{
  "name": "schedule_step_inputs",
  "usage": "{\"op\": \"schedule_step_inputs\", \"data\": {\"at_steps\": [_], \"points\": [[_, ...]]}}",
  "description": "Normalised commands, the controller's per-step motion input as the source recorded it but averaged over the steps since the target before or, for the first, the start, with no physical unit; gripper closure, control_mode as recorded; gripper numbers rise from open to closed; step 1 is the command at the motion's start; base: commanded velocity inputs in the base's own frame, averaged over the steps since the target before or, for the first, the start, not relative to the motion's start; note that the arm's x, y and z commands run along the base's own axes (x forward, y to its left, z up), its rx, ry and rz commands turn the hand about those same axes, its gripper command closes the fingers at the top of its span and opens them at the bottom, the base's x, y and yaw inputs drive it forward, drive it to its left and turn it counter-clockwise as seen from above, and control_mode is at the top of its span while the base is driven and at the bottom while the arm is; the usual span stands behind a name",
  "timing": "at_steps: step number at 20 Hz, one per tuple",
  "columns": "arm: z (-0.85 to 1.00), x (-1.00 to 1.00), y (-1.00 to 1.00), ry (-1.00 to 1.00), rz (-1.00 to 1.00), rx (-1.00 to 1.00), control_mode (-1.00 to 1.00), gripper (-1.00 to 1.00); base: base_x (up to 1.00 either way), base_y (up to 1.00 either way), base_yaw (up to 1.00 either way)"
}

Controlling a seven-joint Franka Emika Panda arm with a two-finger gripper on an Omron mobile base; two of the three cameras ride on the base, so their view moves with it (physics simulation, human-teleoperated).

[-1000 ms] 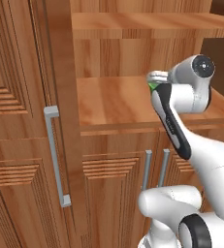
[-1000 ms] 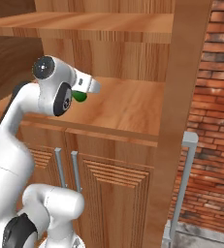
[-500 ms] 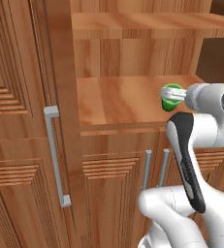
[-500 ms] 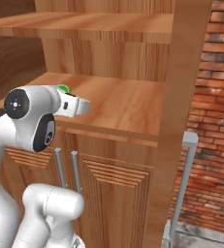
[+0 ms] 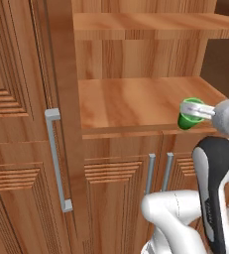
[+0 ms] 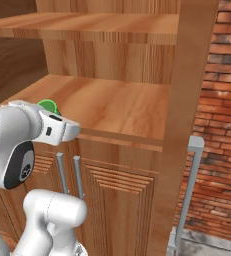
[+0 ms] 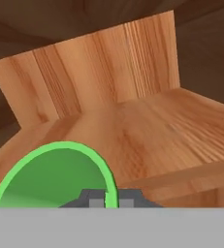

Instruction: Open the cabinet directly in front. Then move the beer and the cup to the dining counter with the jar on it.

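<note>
cup: plain green cup (image 5: pixel 189 118) held in the air just in front of the cabinet's lower open shelf, right end as the left base view shows it; also seen in the right base view (image 6: pixel 49 106) and, rim-on, in the hand view (image 7: pixel 55 177)
cup axis: upright, open rim up; lifted clear of the shelf
jaws: gripper (image 5: pixel 194 109) at the cup's rim; in the hand view the two dark tips sit either side of the rim wall — looks like they are pinching the rim, one tip inside, one outside
key relation: cup hangs directly at the jaws, just out past the shelf's outer edge, so the way out is straight back from the shelf, toward the robot
cabinet: doors open (image 5: pixel 61 114), upper shelf (image 5: pixel 141 22) above the cup bare
lower doors: below the cup's shelf, closed, short grey handles (image 5: pixel 149 173)
beer: not made out
step (judged): carrying the cup out; dining bench delivery not yet done
</note>
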Motion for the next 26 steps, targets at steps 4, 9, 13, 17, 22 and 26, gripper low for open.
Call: {"op": "schedule_step_inputs", "data": {"at_steps": [4,9,13,17,22,26], "points": [[0.00,-0.96,0.01,0.26,0.00,0.02,-1.00,1.00,0.00,0.00,0.00],[-0.04,-0.35,0.07,0.10,0.01,0.00,-1.00,1.00,0.00,0.00,0.00],[0.00,-0.19,0.04,0.00,0.00,0.00,-1.00,1.00,0.00,0.00,0.00],[0.00,-0.38,0.11,0.00,0.02,0.00,1.00,1.00,-0.48,0.14,0.05],[0.00,0.00,0.00,0.00,0.00,0.00,1.00,1.00,-1.00,0.37,0.34],[0.00,0.00,0.00,0.00,0.00,0.00,1.00,1.00,-0.72,0.38,0.66]]}}
